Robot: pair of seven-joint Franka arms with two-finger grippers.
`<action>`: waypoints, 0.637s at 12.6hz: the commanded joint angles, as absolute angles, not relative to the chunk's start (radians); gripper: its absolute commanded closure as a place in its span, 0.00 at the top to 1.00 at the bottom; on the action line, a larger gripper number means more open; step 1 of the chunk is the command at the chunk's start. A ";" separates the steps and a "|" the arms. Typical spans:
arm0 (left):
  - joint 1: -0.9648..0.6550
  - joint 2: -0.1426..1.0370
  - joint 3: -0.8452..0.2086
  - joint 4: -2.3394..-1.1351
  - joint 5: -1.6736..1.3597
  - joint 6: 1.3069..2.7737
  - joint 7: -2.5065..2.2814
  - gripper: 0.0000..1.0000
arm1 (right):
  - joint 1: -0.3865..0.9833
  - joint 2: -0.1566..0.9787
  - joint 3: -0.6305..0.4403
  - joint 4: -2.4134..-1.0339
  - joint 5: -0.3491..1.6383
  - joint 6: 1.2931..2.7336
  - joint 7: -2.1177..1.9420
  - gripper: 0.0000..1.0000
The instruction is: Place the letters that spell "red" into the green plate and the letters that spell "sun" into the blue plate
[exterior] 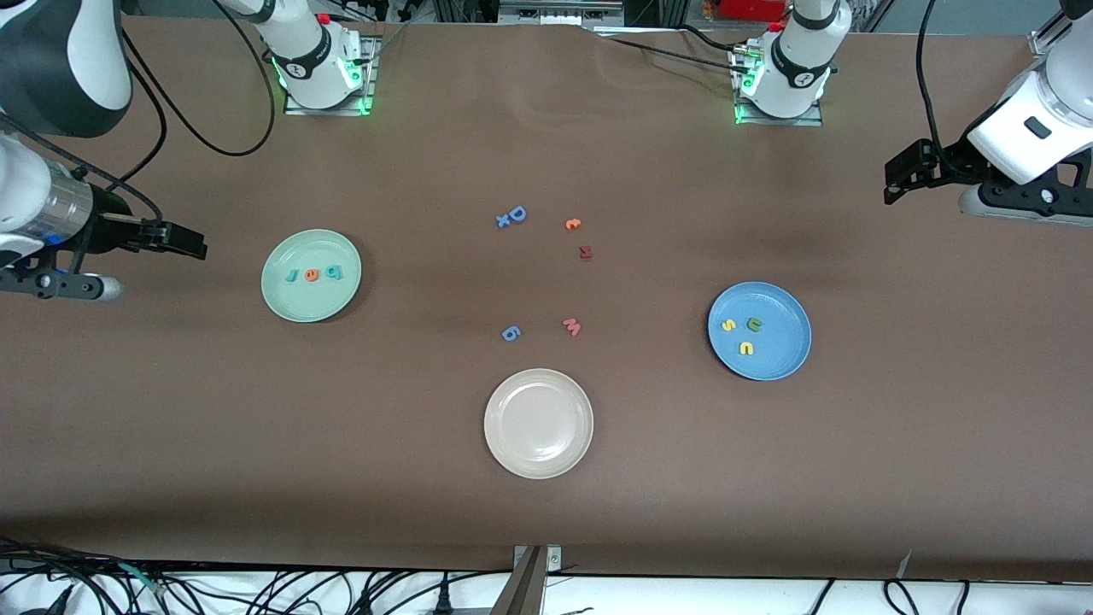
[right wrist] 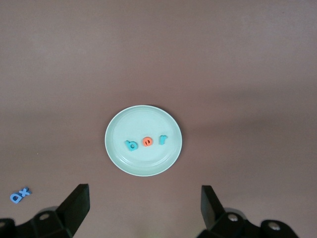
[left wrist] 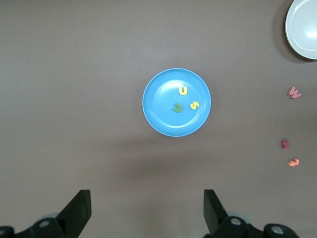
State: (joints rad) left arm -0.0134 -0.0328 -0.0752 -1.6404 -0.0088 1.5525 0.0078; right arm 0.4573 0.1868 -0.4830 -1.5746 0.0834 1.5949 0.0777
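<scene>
The green plate (exterior: 312, 299) (right wrist: 143, 119) holds the letters that spell "red" in a row: teal "r" (exterior: 291, 275) (right wrist: 163, 139), orange "e" (exterior: 312, 274) (right wrist: 147, 142) and teal "d" (exterior: 335, 272) (right wrist: 131, 145). In the blue plate (exterior: 781, 359) (left wrist: 161, 116) lie the letters that spell "sun": yellow "s" (exterior: 728, 325) (left wrist: 194, 105), an olive letter (exterior: 754, 324) (left wrist: 177, 107) and a yellow one (exterior: 746, 348) (left wrist: 183, 90). My right gripper (exterior: 184, 241) (right wrist: 144, 208) hangs open and empty over bare table at the right arm's end. My left gripper (exterior: 897, 179) (left wrist: 147, 208) hangs open and empty at the left arm's end.
A beige-white plate (exterior: 538, 384) sits mid-table, nearest the front camera. Loose letters lie between the plates: a blue "D" with an "x" (exterior: 512, 217), an orange one (exterior: 573, 224), a dark red one (exterior: 585, 252), a pink "w" (exterior: 571, 326) and a blue one (exterior: 511, 333).
</scene>
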 commanded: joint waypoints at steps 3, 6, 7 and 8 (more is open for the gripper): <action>-0.011 -0.052 -0.072 -1.652 -0.011 1.557 0.031 1.00 | 0.203 0.173 -0.209 -1.563 0.032 1.574 0.084 0.99; -0.011 -0.054 -0.072 -1.652 -0.012 1.557 0.031 1.00 | -0.028 0.155 0.061 -1.566 -0.053 1.578 0.089 0.99; -0.011 -0.054 -0.072 -1.652 -0.012 1.557 0.031 1.00 | -0.073 0.146 0.113 -1.572 -0.067 1.583 0.089 0.99; -0.011 -0.054 -0.072 -1.652 -0.012 1.557 0.031 1.00 | -0.113 0.144 0.159 -1.574 -0.075 1.588 0.089 0.99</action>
